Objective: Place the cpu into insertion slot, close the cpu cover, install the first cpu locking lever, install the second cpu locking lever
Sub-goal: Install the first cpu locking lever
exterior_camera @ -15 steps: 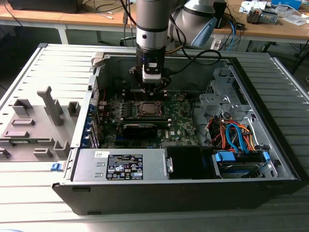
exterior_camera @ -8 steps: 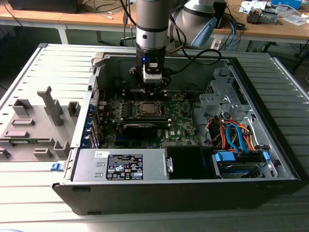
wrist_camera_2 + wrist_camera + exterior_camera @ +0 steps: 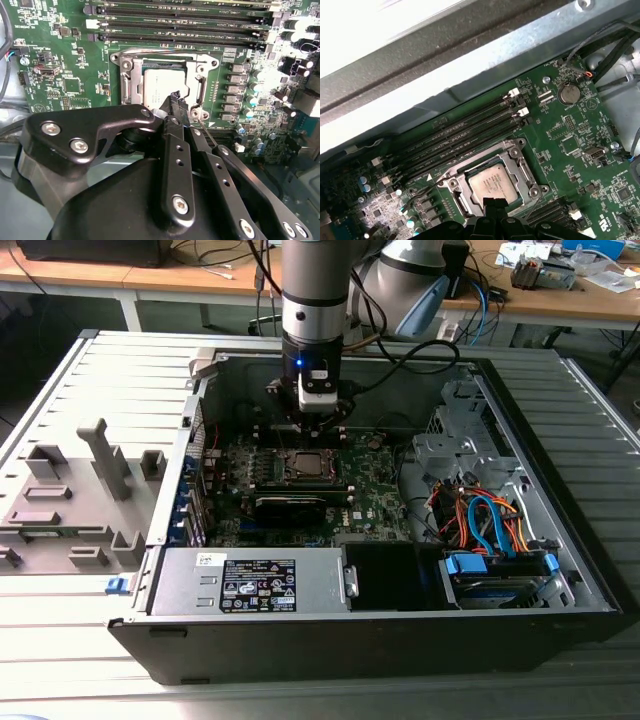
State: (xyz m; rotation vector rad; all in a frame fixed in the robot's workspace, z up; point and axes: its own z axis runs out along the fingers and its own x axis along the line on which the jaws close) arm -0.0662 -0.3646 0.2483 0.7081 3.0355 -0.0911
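Fingers (image 3: 176,102) over cpu (image 3: 159,86) (cpu cover (image 3: 131,75) down), memory slots (image 3: 180,22) beside.

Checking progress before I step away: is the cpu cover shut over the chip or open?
Shut: the cpu cover lies flat, framing the cpu seated in the insertion slot.

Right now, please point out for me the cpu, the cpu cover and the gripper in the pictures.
cpu (image 3: 492,183), first wrist view, middle of its silver-grey metal top.
cpu cover (image 3: 131,75), second wrist view, one side bar of the silver frame beside the chip.
gripper (image 3: 177,100), second wrist view, the black fingertips over the chip's edge.
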